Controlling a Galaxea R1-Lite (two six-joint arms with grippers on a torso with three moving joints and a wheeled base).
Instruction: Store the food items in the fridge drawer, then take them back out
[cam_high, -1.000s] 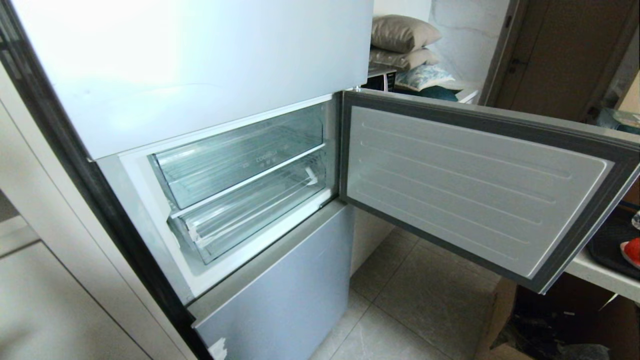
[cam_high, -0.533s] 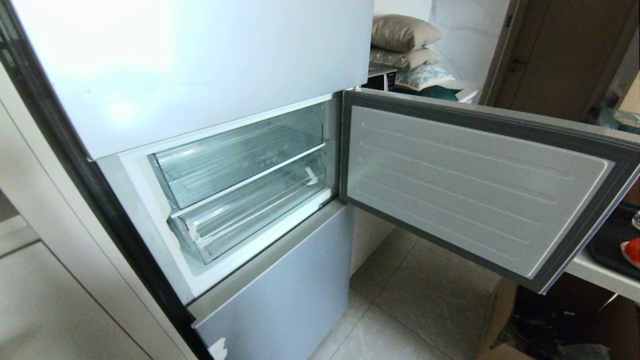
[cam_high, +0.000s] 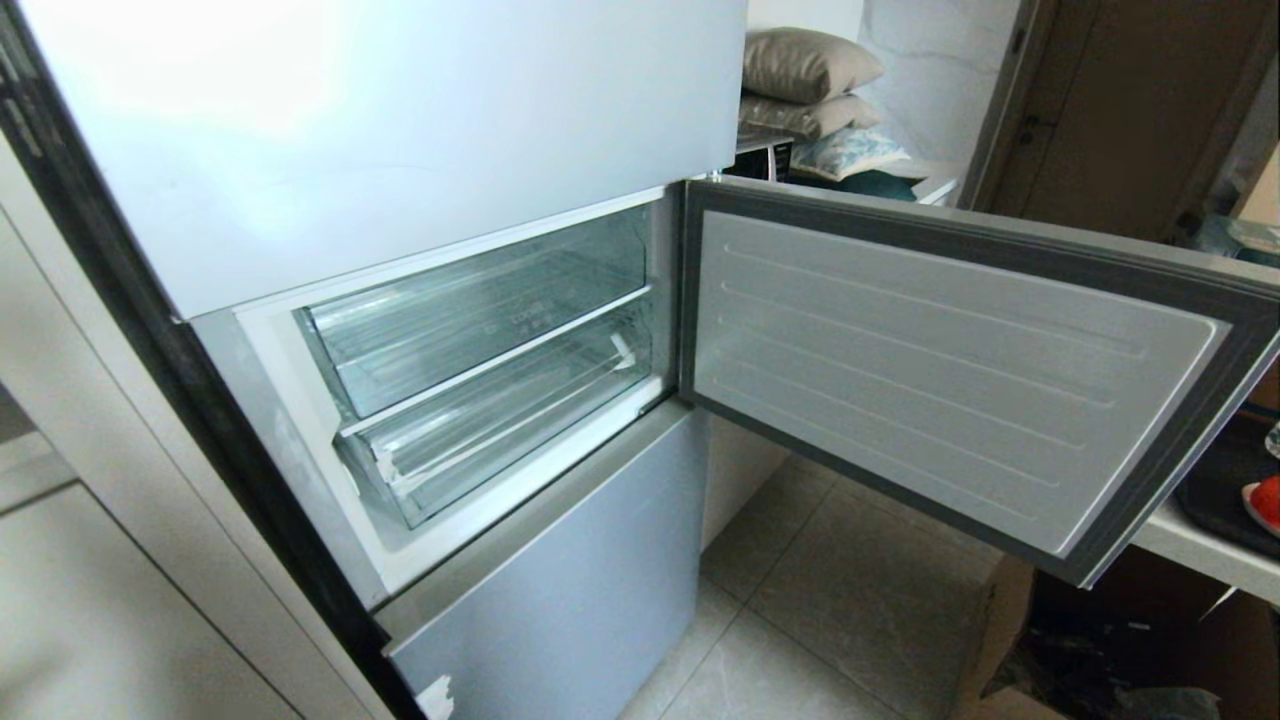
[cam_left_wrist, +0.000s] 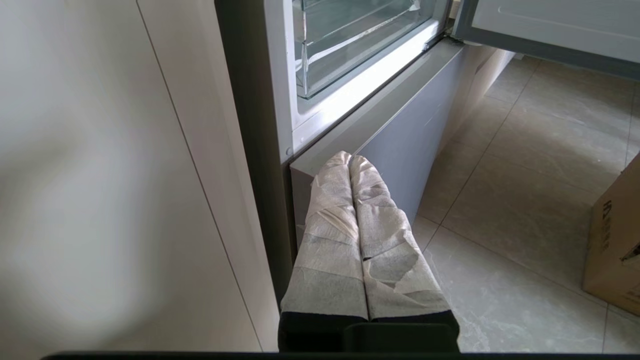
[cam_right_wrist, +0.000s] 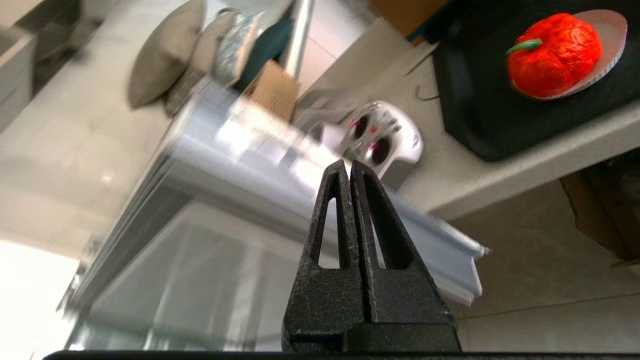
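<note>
With both grippers (cam_left_wrist: 350, 159) (cam_right_wrist: 347, 165) clenched empty, two clear drawers (cam_high: 480, 310) (cam_high: 500, 420), one pumpkin (cam_right_wrist: 552, 55).

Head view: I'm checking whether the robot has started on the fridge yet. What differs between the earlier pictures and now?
Nothing visibly changed. The fridge door hangs open as before, the clear fridge drawer and the bin above it stay pushed in and empty, and neither arm has come into the head view.

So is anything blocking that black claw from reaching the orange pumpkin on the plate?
Nothing visible does. The right gripper, shut and empty, is in open air, and the toy pumpkin sits exposed on its white plate on the counter, nothing over it.
</note>
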